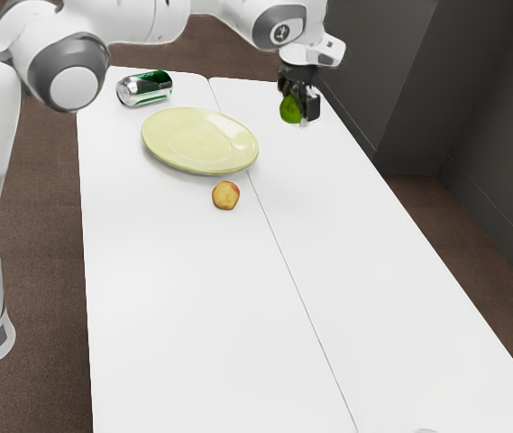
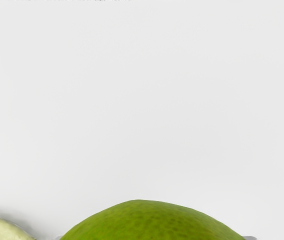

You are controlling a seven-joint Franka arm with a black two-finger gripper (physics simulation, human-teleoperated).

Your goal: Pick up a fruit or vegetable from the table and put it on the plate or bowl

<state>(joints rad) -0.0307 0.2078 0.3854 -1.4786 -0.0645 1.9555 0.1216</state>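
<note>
My black gripper [image 1: 298, 106] hangs over the far part of the white table [image 1: 373, 271], shut on a green fruit [image 1: 290, 110] held between its fingers. In the wrist view the same green fruit [image 2: 151, 222] bulges up just under my hand. The pale green plate [image 1: 200, 140] lies on the table toward the exterior view's left of the gripper, and a sliver of its rim [image 2: 2, 229] shows beside the fruit in the wrist view. A small yellow-red apple [image 1: 226, 196] rests on the table just in front of the plate.
A green and silver can [image 1: 144, 87] lies on its side at the table's far left corner, behind the plate. A dark wall [image 1: 400, 81] rises close behind the table's right side. A seam [image 1: 283, 262] runs along the tabletop's middle.
</note>
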